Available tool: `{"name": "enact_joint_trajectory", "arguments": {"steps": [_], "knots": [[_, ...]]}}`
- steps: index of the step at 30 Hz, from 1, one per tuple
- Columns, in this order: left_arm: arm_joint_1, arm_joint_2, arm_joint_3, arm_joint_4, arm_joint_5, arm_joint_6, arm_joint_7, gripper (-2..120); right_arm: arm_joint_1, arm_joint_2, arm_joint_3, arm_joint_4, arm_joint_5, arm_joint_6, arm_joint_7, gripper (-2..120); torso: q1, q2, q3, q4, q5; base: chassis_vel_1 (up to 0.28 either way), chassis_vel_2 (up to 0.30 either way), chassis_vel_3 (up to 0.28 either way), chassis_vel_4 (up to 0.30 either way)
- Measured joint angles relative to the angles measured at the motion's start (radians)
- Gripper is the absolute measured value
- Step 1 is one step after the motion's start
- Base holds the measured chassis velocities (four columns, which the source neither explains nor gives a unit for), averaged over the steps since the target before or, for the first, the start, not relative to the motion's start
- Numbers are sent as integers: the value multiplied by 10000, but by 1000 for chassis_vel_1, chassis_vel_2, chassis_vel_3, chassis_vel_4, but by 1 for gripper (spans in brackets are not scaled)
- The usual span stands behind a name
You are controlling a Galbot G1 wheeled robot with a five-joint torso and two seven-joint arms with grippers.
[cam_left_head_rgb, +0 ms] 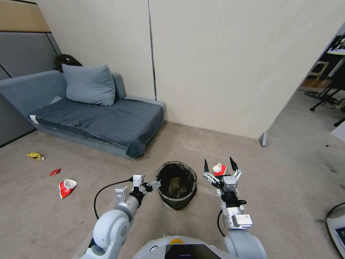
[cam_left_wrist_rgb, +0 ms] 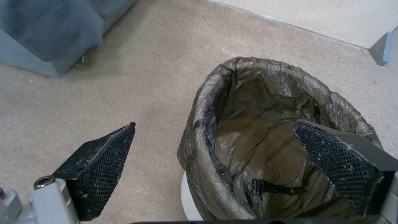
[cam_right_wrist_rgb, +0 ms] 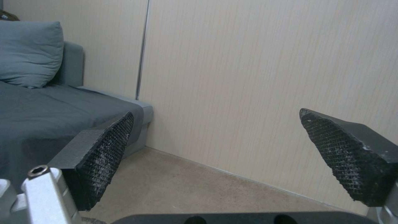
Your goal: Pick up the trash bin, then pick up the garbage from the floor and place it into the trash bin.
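The trash bin (cam_left_head_rgb: 176, 185) stands on the floor (cam_left_head_rgb: 280, 201) just ahead of me, a white bucket lined with a dark bag folded over its rim (cam_left_wrist_rgb: 202, 109). My left gripper (cam_left_head_rgb: 155, 185) is open at the bin's left edge. In the left wrist view this gripper (cam_left_wrist_rgb: 215, 123) straddles the rim, one finger (cam_left_wrist_rgb: 99, 168) outside and the other finger (cam_left_wrist_rgb: 331, 158) inside the liner. My right gripper (cam_left_head_rgb: 219, 166) is open and empty to the right of the bin, its fingers pointing forward; in its own wrist view the right gripper (cam_right_wrist_rgb: 217, 112) faces the wall. Garbage: a red-and-white wrapper (cam_left_head_rgb: 220, 169) lies just beyond it.
More litter lies at the left: a yellow wrapper (cam_left_head_rgb: 36, 156), a small red scrap (cam_left_head_rgb: 55, 172) and a red-and-white wrapper (cam_left_head_rgb: 67, 187). A grey sofa (cam_left_head_rgb: 107, 126) with a pillow (cam_left_head_rgb: 89, 84) stands at the back left against the beige wall (cam_left_head_rgb: 222, 72). A doorway (cam_left_head_rgb: 323, 93) opens at the right.
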Motion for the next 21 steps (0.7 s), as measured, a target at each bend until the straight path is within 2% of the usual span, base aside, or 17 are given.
{"name": "enact_joint_trajectory", "arguments": {"steps": [21], "knots": [[-569, -313, 190, 1345, 68, 116, -77, 97, 23, -1, -14, -50, -19, 7, -12, 100, 0, 0, 0, 0, -1, 0, 0, 0, 0]]}}
